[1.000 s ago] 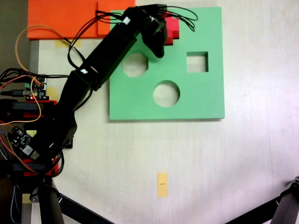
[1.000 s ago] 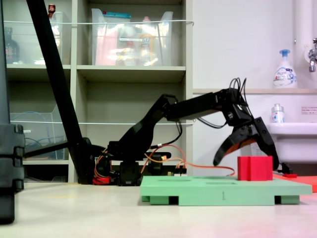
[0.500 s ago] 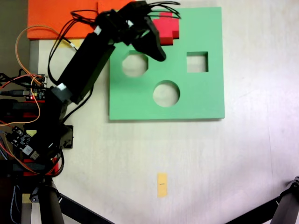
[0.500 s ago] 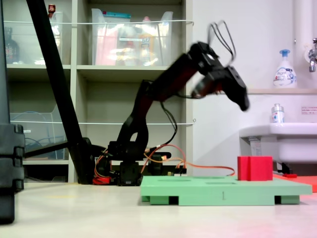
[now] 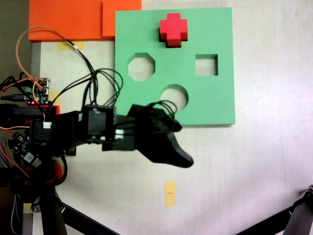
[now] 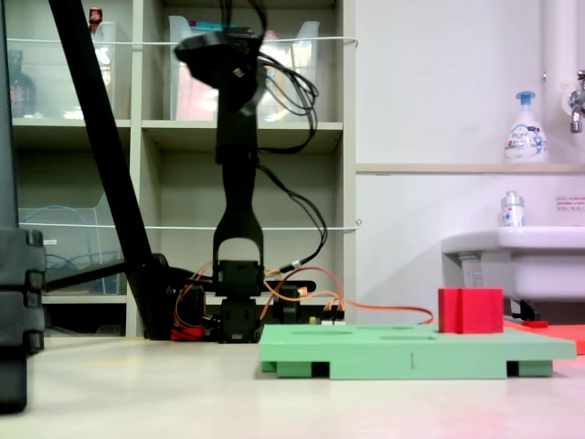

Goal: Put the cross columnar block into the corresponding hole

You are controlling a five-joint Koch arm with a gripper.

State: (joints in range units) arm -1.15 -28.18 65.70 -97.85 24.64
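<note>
In the fixed view from above, the black Koch arm (image 5: 93, 129) stretches rightward from its base at the left edge, and its black gripper (image 5: 183, 159) hangs over the pale table (image 5: 254, 166) just below the flat green square foam board (image 5: 215, 98); whether its fingers are spread or pressed together cannot be told. In the side fixed view the arm (image 6: 236, 183) stands upright, well apart from the board (image 6: 411, 352). The small bright red plus-shaped foam block (image 5: 173, 30) stands at the plus-shaped cutout near the board's top edge, still rising above the surface (image 6: 470, 311). 3 other cutouts lie open: octagonal (image 5: 142, 66), round (image 5: 177, 96), square (image 5: 206, 64).
</note>
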